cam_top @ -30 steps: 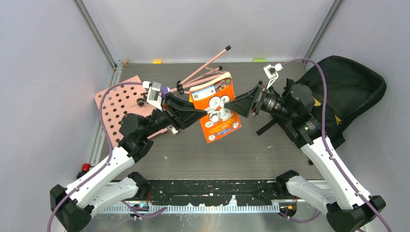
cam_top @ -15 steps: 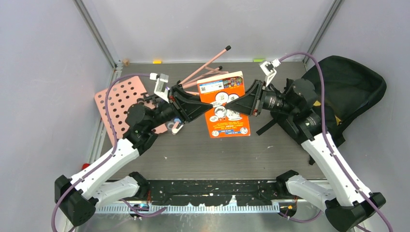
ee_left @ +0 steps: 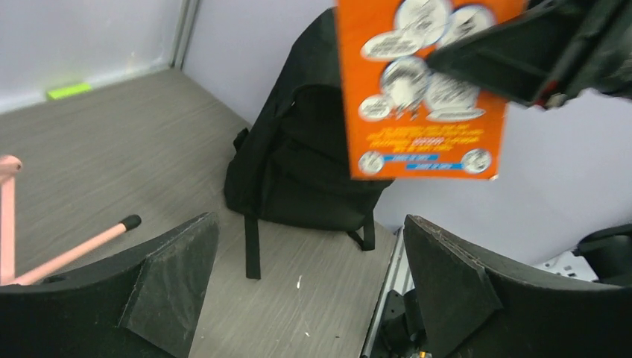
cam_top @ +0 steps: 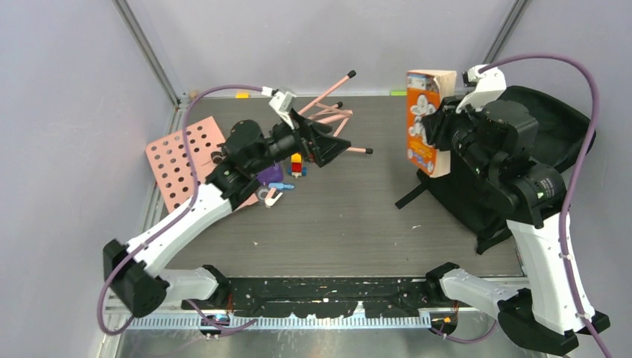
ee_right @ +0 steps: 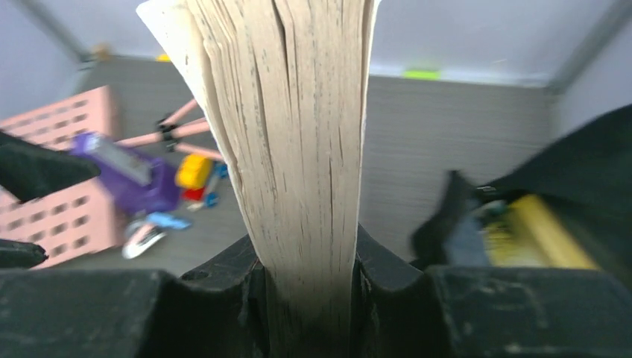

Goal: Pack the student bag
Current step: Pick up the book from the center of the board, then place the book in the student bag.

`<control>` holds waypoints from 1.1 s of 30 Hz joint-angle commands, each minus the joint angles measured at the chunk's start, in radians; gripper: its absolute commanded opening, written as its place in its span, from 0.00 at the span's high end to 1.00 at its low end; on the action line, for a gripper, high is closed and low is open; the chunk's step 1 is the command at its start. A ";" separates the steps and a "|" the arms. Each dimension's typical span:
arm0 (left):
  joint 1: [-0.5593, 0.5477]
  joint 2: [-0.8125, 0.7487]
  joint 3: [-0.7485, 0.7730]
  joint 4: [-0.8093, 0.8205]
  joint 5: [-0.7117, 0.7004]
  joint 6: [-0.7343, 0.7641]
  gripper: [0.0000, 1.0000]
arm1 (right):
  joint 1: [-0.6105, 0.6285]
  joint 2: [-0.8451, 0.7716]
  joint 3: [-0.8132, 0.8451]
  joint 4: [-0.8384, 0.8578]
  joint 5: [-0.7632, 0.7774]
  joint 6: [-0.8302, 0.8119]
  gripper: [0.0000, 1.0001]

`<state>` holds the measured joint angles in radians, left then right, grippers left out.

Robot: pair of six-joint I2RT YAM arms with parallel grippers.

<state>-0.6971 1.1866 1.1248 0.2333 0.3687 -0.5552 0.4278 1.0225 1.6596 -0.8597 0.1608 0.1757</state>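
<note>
The top camera looks steeply down from above and behind the arm bases, far enough off to take in the whole table (cam_top: 335, 224) and both side walls. The left wrist camera sits low behind the left gripper (ee_left: 309, 220), facing across the tabletop toward the black backpack (ee_left: 298, 164) at the right wall. The right wrist camera peers over the right gripper (ee_right: 305, 246) toward the back wall (so near that the orange book (ee_right: 298, 134) fills its middle). All three views share book and backpack; the top and right wrist views also share the pink pegboard (ee_right: 52, 216).
</note>
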 commanded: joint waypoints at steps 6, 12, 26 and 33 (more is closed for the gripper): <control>-0.004 0.341 0.178 0.150 0.143 -0.233 0.07 | 0.002 0.115 0.290 0.092 0.436 -0.394 1.00; -0.019 0.419 0.207 0.208 0.186 -0.283 0.07 | -0.038 0.187 0.305 0.180 0.546 -0.689 1.00; -0.065 0.666 0.495 0.188 0.259 -0.351 0.09 | -0.340 0.264 0.234 -0.306 0.346 -0.676 1.00; -0.091 0.744 0.552 0.209 0.303 -0.373 0.11 | -0.361 0.201 0.123 -0.357 0.250 -0.757 1.00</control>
<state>-0.7773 1.9274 1.6424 0.3916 0.6182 -0.9070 0.0811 1.2846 1.7828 -1.1995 0.4835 -0.5060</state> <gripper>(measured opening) 0.890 0.342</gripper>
